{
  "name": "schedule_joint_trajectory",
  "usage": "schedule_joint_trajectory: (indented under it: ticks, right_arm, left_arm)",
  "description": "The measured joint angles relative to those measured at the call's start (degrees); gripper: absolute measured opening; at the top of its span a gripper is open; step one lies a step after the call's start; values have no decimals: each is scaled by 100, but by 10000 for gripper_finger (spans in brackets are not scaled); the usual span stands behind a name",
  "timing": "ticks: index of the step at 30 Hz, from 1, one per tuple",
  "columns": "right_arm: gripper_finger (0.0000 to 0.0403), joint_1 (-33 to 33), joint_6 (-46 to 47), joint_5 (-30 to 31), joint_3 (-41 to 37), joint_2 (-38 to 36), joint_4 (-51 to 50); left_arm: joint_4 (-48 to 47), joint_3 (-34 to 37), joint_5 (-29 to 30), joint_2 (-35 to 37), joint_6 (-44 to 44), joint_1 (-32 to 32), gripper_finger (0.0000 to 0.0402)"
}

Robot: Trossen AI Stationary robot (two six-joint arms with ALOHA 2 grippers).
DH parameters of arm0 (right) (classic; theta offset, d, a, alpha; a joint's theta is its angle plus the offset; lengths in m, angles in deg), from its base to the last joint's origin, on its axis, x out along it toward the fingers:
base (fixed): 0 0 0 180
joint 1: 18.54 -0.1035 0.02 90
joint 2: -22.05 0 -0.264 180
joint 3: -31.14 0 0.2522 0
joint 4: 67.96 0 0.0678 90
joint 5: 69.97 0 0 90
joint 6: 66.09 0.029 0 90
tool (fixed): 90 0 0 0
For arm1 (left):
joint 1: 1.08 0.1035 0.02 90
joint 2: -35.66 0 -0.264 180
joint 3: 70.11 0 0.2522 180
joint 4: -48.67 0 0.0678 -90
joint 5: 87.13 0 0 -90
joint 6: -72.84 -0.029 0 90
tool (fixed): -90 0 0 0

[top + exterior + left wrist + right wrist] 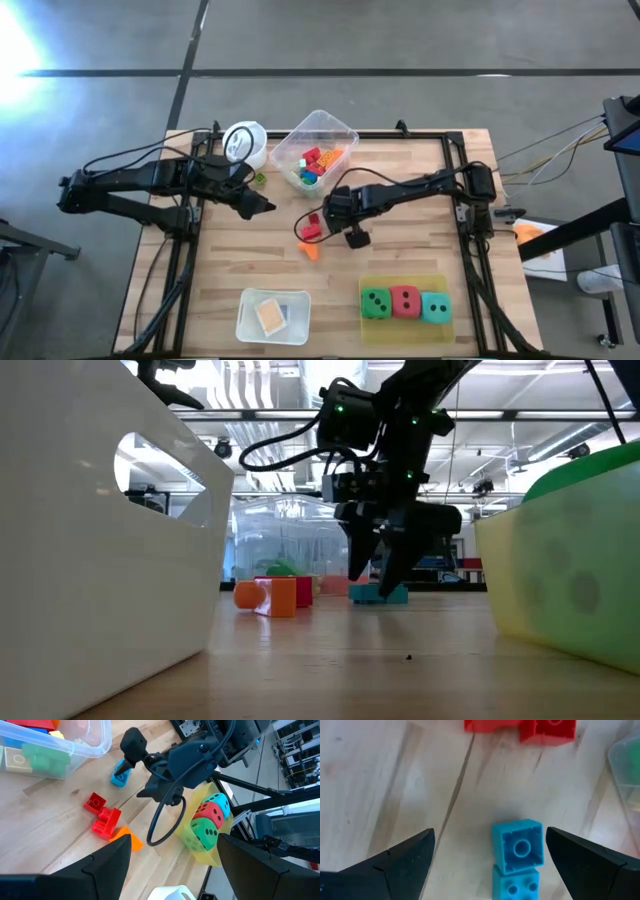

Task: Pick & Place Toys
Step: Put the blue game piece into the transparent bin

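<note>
Blue block [517, 848] lies on the tabletop [400, 260] between the right gripper's [490, 860] open fingers, not yet grasped. Red blocks [312, 225] and an orange block [312, 252] lie loose near the tabletop's centre; a green one [260, 179] sits beside the cup [245, 143] at 10 o'clock. Tub [335, 130], at 12 o'clock, already holds several blocks. Left gripper [262, 206] waits open at 9 o'clock. Judged partly done.

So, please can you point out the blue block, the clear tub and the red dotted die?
blue block [518, 847]: right wrist view, on its top face.
clear tub [343, 128]: high view, on its rim corner.
red dotted die [405, 299]: high view, on its top face.
</note>
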Motion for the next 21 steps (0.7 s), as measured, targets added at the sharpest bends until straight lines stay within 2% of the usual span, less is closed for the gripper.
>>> schedule_joint_trajectory:
  ticks: [11,21]
  right_arm:
    - [374,217,54,-169,-9,0,103]
    - [374,423,212,-621,-13,0,102]
  left_arm:
    - [2,0,-3,0,94,0,297]
    - [23,0,-3,0,109,0,297]
